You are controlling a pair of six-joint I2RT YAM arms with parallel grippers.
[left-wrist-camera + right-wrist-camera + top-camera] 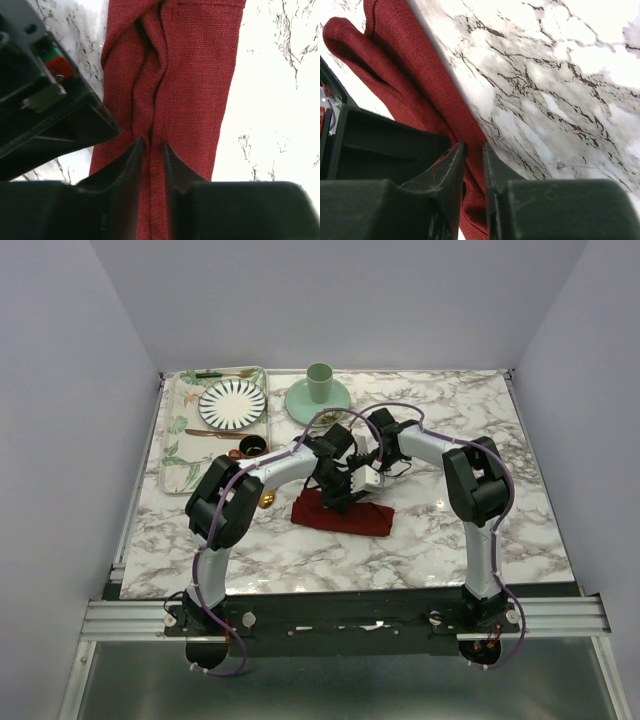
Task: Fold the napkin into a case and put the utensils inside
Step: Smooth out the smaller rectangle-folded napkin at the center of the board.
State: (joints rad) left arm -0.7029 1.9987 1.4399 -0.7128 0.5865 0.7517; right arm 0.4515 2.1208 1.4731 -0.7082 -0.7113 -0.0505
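Two arms, same build. Left arm [222,505] and right arm [478,485]: white tube links, bulky black joint housings. Purple cables [398,405] run along both. Black base plate [340,615] at bottom of top view, with pale round bolts. Left gripper [152,145] and right gripper [474,146]: matte black, wedge-shaped fingers [131,167], boxy body behind. Black housing [30,95], upper left of left wrist view, carries a small red and green part.

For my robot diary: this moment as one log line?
left gripper: closing on napkin fold | right gripper: closing on napkin edge
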